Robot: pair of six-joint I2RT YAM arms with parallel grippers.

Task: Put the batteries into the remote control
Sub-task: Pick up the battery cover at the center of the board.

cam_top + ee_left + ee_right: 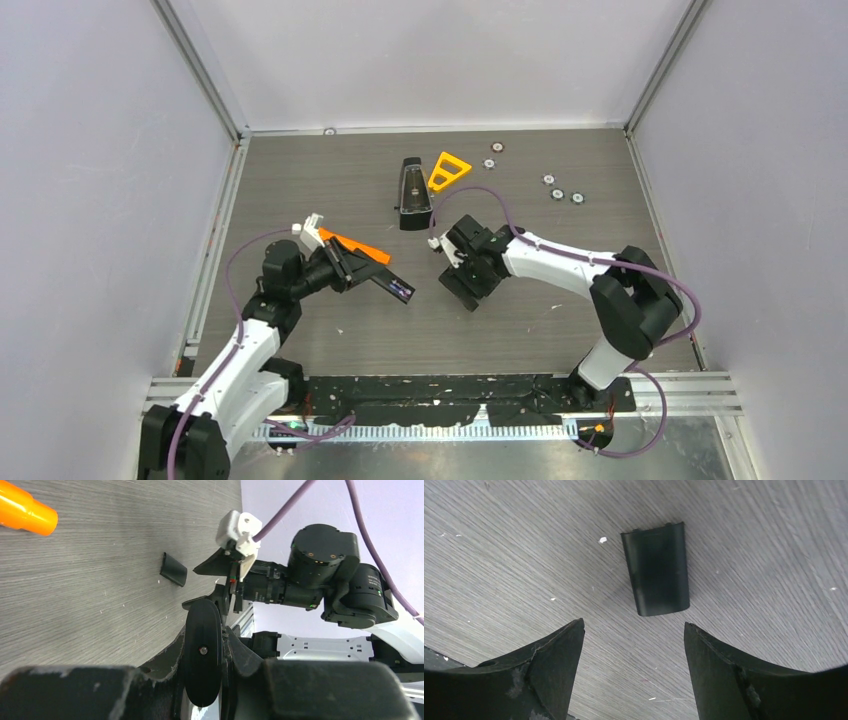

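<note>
My left gripper is shut on the remote control, a slim black bar that sticks out to the right, above the table. A purple-blue streak at its free end looks like the batteries lying in it. In the left wrist view the remote control shows end-on, clamped between the jaws of my left gripper. My right gripper hangs open just right of the remote. Its wrist view shows my right gripper empty, over a small black cover piece that lies flat on the table.
An orange tool lies behind the left gripper. A tapered black case and a yellow triangle sit at the back centre. Small silver discs are scattered at the back right. The cover piece also shows in the left wrist view.
</note>
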